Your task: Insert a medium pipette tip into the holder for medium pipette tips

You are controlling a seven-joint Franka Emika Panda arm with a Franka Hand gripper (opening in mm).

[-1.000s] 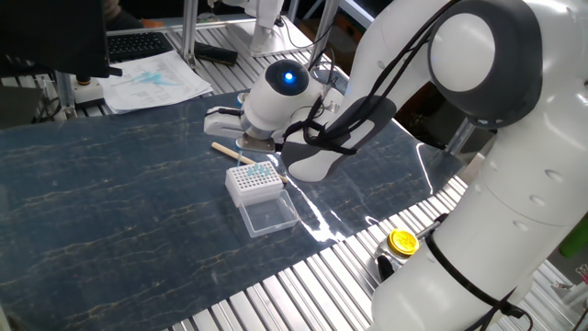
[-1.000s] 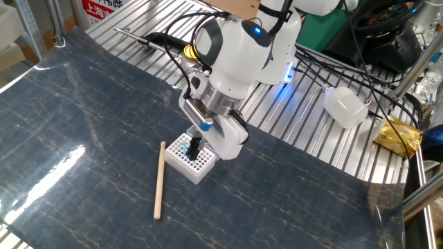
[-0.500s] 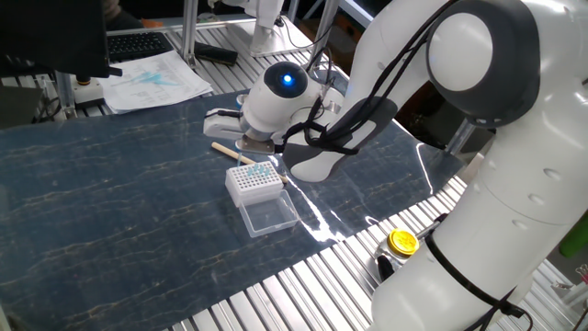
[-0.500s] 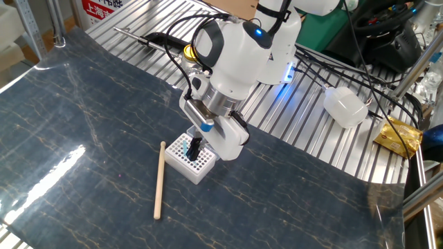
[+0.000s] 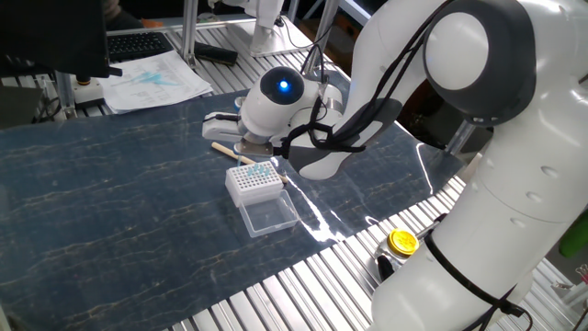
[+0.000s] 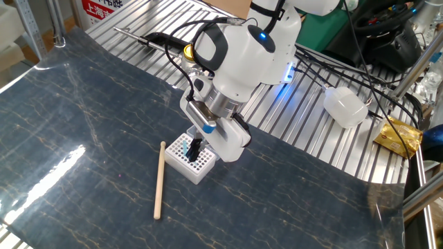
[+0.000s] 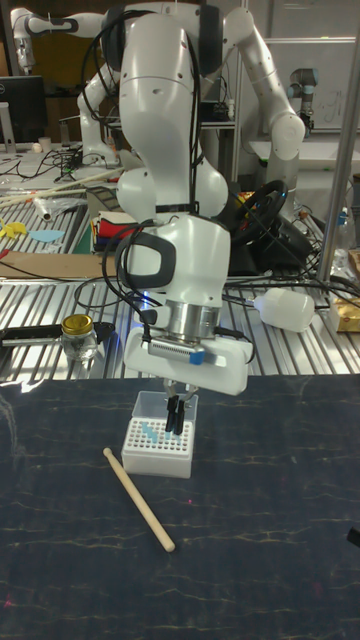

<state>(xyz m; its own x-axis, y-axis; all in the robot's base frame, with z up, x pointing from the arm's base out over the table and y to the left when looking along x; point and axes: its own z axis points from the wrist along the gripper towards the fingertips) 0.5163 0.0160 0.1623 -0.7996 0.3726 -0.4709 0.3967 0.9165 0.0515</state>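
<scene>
medium pipette tip [image 7: 149,431] | in holder [image 7: 158,453] | tool [image 7: 175,424] fingers nearly together above grid, grip unclear

My arm reaches out over the table, elbow high, wrist bent so the gripper [image 7: 176,419] points down at a slant. In the tall view I see its two dark fingers [image 6: 194,149] hanging close together, nearly parallel. I cannot tell whether they pinch anything. A blue light glows on the wrist.

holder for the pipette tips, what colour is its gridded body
White holder, clearest in the other fixed view.
</scene>
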